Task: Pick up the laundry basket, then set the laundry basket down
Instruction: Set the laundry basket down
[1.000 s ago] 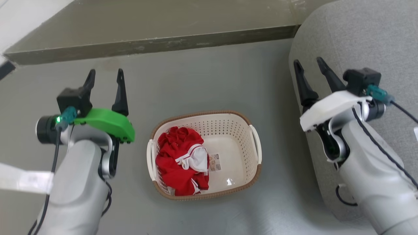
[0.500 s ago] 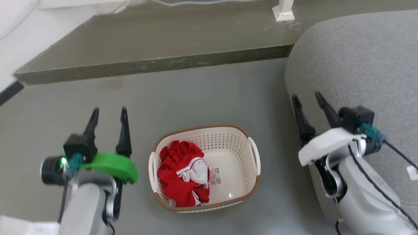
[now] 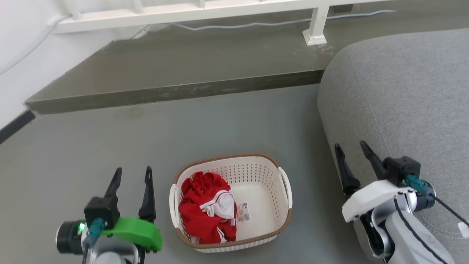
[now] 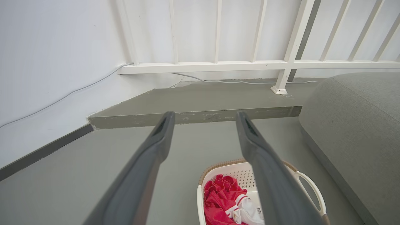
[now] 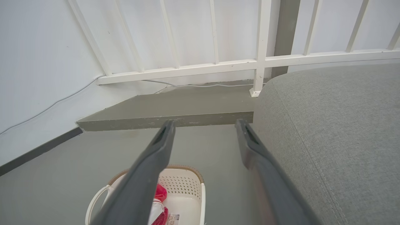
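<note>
The laundry basket (image 3: 269, 183), cream-white and perforated with a brown woven rim, stands on the grey floor with red and white clothes (image 3: 207, 207) heaped in its left half and a paper label on its bottom. My left gripper (image 3: 133, 174) is open, to the left of the basket and apart from it. My right gripper (image 3: 351, 148) is open too, to the right of the basket beside the sofa. The left wrist view has the basket (image 4: 307, 184) below its open fingers. The right wrist view has the basket (image 5: 187, 184) at its bottom edge.
A grey sofa (image 3: 406, 106) fills the right side, close to my right arm. A raised olive-grey step (image 3: 176, 69) runs across the back, with a white railing (image 3: 190, 13) and a cable on it. A white wall (image 3: 22, 55) borders the left.
The camera has tilted up, so the basket and both grippers sit lower in the head view and the railing has come into sight. Both grippers stay open and the basket has not moved on the floor.
</note>
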You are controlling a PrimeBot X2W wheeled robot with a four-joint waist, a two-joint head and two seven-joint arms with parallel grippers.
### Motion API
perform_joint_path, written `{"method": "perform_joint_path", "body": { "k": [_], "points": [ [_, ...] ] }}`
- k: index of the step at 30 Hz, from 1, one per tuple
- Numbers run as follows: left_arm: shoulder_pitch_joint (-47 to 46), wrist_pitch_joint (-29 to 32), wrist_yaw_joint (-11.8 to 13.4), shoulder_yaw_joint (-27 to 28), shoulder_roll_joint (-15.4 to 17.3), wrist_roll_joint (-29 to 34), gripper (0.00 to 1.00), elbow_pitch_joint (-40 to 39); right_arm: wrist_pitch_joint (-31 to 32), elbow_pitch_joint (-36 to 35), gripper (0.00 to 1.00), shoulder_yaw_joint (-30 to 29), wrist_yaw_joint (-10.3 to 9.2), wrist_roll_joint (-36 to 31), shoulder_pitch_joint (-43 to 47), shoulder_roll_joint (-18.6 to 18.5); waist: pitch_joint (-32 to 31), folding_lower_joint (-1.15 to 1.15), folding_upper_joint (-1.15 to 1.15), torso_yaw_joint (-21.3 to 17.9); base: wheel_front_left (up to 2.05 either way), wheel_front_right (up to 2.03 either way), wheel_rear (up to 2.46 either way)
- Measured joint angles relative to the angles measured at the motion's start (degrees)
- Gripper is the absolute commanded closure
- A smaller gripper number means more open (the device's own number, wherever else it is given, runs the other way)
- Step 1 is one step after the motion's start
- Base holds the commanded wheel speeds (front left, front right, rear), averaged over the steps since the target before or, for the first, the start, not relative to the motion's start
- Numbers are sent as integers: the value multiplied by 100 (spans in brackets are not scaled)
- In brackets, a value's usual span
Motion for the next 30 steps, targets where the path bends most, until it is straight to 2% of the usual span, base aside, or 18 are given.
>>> {"method": "perform_joint_path", "body": {
  "k": [9,30],
  "points": [
    [364,0,1,12,0,235,0,-237,0,-216,0,-30,-46,-175,263,-3,-142,0,0,6,0,0,0],
    [837,0,19,158,-91,339,0,-591,0,-676,0,-256,-58,-431,713,18,-228,0,0,45,0,0,0]
  ]
}}
